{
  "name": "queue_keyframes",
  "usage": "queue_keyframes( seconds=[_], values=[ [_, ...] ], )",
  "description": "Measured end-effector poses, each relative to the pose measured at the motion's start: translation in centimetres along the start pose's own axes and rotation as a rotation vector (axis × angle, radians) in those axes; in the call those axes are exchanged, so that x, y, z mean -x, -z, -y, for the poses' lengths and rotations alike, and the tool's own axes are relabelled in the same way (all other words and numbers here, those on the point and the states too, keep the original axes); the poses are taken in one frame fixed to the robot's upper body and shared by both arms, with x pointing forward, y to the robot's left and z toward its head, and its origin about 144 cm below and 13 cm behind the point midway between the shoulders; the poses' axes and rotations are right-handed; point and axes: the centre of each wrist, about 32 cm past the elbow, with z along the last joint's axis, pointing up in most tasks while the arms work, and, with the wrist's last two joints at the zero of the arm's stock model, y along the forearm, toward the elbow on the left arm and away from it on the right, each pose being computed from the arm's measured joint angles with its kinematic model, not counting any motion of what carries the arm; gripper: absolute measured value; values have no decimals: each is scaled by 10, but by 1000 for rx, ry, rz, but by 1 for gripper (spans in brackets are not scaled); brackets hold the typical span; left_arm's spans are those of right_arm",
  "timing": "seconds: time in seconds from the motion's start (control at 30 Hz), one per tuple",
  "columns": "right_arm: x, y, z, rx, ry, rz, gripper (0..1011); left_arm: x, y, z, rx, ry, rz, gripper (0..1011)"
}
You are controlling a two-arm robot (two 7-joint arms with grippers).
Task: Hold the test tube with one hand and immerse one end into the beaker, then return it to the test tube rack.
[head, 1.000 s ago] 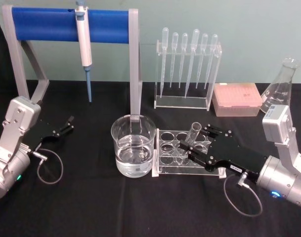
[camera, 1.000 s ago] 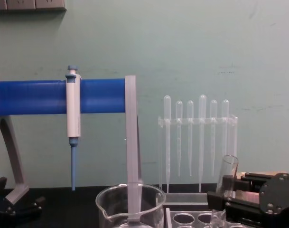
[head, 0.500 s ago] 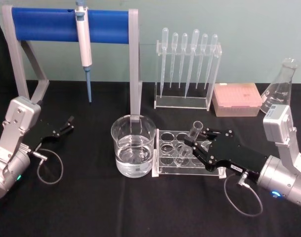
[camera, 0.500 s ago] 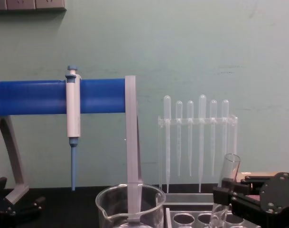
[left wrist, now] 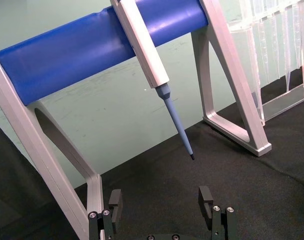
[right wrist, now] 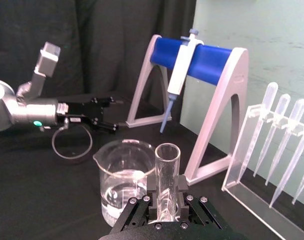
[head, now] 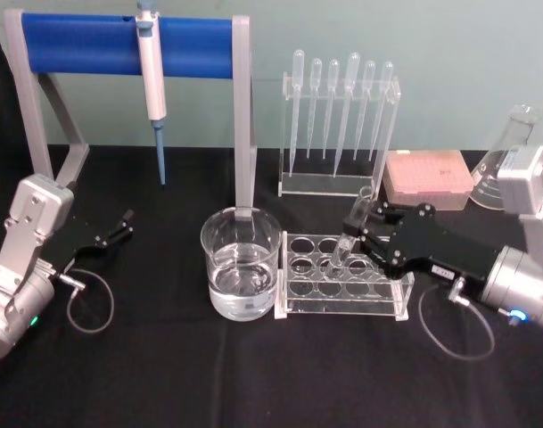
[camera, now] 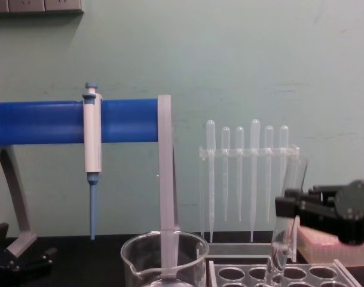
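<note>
Head view: grips test tube [head: 345, 247] tight in right gripper [head: 362, 234], lifted higher than before, tilted, almost out of rack [head: 342, 305] at table centre. Probably swings left to beaker [head: 205, 245] next. Idles left gripper [head: 126, 220] wide open near table's left edge.

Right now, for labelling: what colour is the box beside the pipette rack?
Pink rectangular plastic box; head view shows it best.

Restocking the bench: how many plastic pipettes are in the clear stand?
6 pipettes, hanging in one row in the clear stand, behind the test tube rack. None appears hidden.
</note>
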Motion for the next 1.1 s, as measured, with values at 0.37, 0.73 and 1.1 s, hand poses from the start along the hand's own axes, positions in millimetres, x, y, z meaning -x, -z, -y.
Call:
queue_keyframes(
  seconds=[0.37,0.73,1.1],
  values=[
    [-34,-30,-2,-29,-77,-75,224,0,0,0,0,0,0,1000],
    [-55,-71,-6,54,-137,-35,224,0,0,0,0,0,0,1000],
    [-68,-94,-12,94,-161,-25,224,0,0,0,0,0,0,1000]
  ],
)
